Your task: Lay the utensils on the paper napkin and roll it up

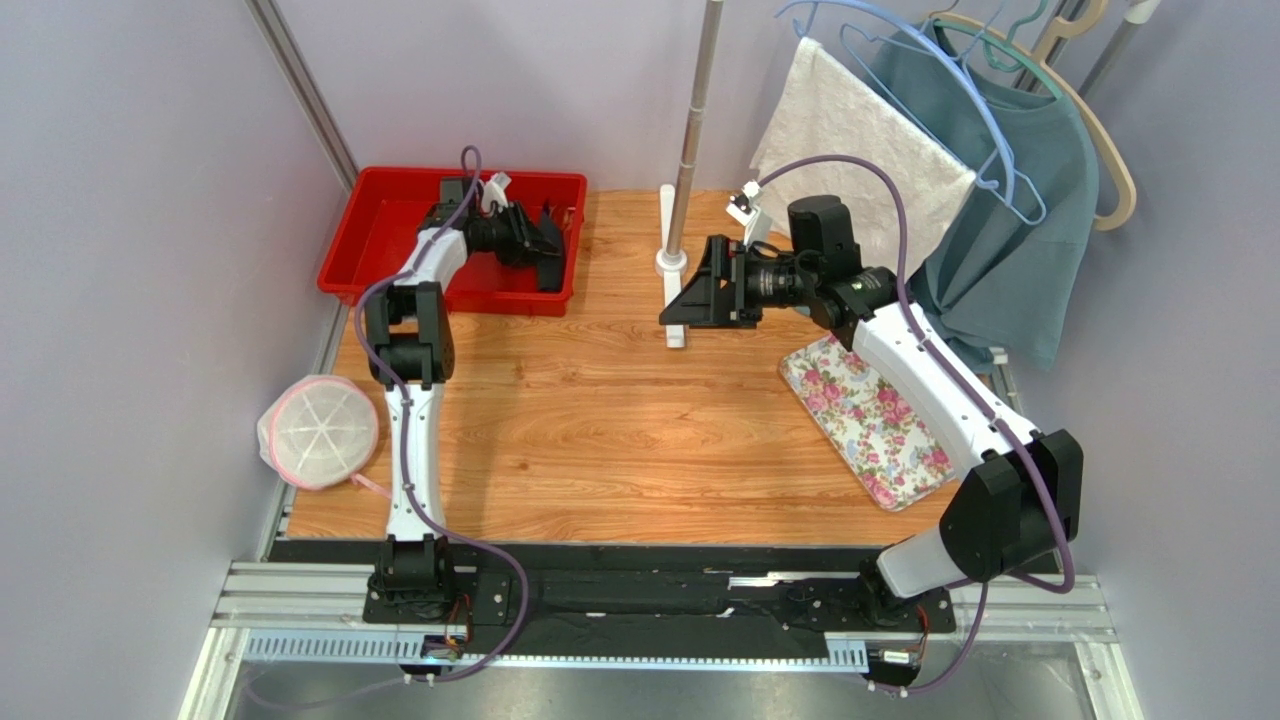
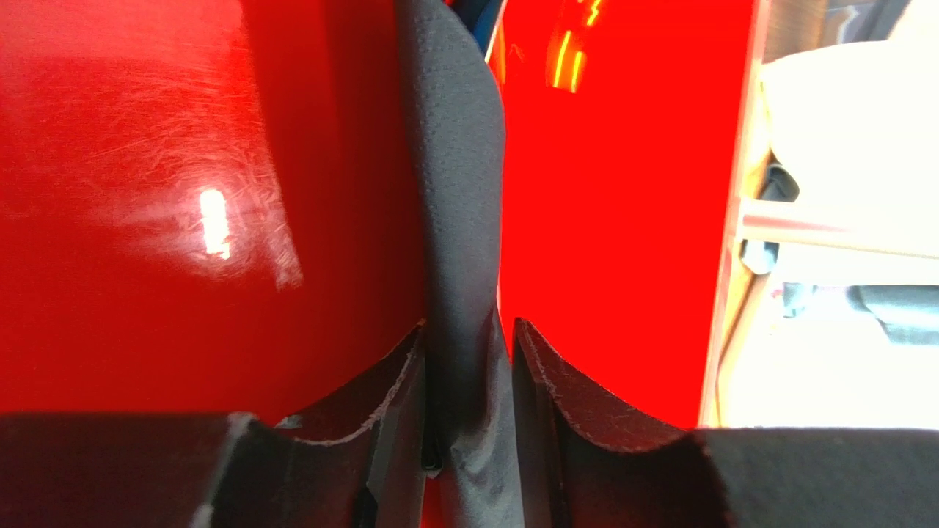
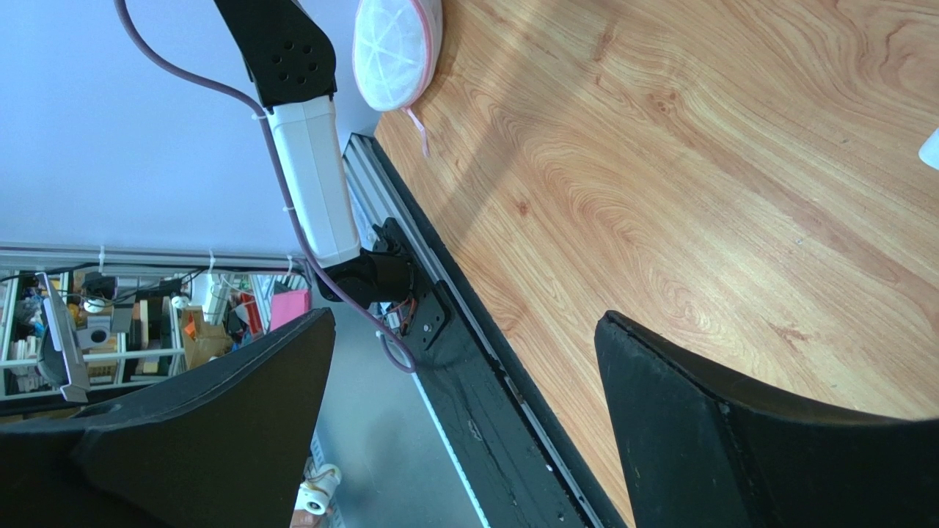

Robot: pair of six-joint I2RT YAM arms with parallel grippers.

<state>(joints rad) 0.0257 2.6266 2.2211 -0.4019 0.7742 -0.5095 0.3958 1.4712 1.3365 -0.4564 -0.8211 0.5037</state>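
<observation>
My left gripper (image 1: pixel 553 248) reaches into the red bin (image 1: pixel 391 203) at the back left. In the left wrist view its jaws (image 2: pixel 468 325) are partly open around a thin, dark grey textured sheet, the paper napkin (image 2: pixel 452 165), which stands on edge against the bin's red floor (image 2: pixel 165 165). A sliver of blue (image 2: pixel 483 17) and gold glints show behind the napkin's top; I cannot tell whether these are the utensils. My right gripper (image 1: pixel 694 293) is open and empty above the table's middle back. The right wrist view shows its fingers (image 3: pixel 467 317) wide apart over the table's near edge.
A floral mat (image 1: pixel 879 420) lies at the right. A metal pole with a white foot (image 1: pixel 672 263) stands at the back centre. A white cloth (image 1: pixel 864 143) and a teal garment (image 1: pixel 1022 195) hang at the back right. A pink-rimmed mesh cover (image 1: pixel 319 432) sits at the left edge.
</observation>
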